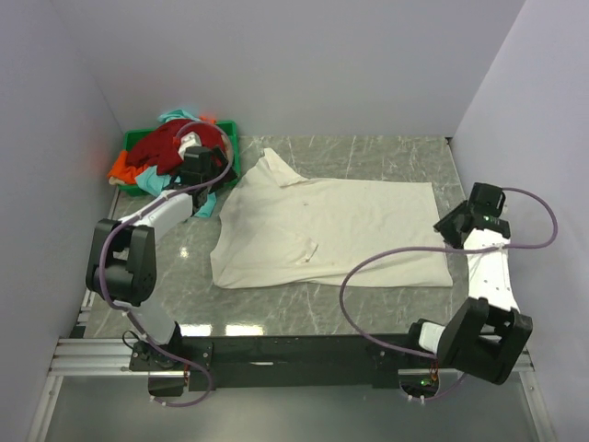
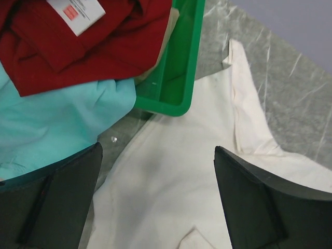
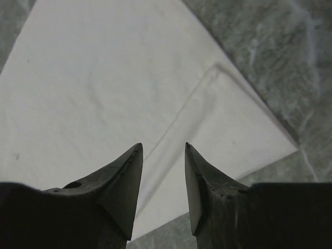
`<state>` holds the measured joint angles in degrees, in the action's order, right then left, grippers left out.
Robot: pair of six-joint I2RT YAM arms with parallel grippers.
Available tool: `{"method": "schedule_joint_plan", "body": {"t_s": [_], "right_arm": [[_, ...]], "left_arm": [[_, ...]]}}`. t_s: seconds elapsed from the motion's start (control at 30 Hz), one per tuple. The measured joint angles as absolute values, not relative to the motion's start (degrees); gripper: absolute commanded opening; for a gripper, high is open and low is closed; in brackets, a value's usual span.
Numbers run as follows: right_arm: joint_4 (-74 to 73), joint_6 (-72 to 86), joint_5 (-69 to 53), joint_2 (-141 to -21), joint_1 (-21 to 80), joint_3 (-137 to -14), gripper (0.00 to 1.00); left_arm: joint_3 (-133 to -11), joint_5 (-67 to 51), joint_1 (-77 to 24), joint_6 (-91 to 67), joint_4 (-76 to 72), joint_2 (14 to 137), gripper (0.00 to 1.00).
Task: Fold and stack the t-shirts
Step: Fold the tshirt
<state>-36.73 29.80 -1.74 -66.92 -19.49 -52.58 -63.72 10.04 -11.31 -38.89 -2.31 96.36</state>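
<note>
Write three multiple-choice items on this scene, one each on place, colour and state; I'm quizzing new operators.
1. Where is the cream-white cloth t-shirt? A on the floor; B spread on the grey marble table; C hanging from an arm.
2. The plastic bin is: A blue; B green; C yellow.
3. The left arm's fingers are: A wide apart, empty; B shut on red cloth; C out of view.
1 B: it lies flat on the tabletop. 2 B: its rim shows green. 3 A: nothing sits between them.

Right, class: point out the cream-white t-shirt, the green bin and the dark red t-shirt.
cream-white t-shirt (image 1: 350,226): top view, mid body.
green bin (image 2: 181,67): left wrist view, side wall.
dark red t-shirt (image 2: 119,41): left wrist view, folded cloth.
</note>
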Motion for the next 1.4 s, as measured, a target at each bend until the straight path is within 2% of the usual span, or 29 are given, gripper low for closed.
{"method": "schedule_joint_plan", "body": {"t_s": [0.27, 0.63, 1.07, 1.4], "right_arm": [[-35.2, 27.9, -2.2, -75.5, -29.8, -52.6, 0.39], [-31.6, 28.1, -3.7, -84.7, -29.8, -52.6, 0.38], [-28.9, 28.7, -4.6, -85.4, -29.8, -52.4, 0.38], [-28.6, 28.7, -5.3, -85.4, -29.8, -52.4, 0.38]], "left_arm": [[-64.0, 9.5, -13.1, -33.7, -0.3, 97.4, 0.91], [-69.2, 7.3, -18.7, -25.9, 6.3, 102.3, 0.7], [-68.1, -1.5, -22.8, -20.7, 8.9, 104.8, 0.65], [-69.6, -4.3, -25.4, -20.0, 10.5, 109.8, 0.55]]}}
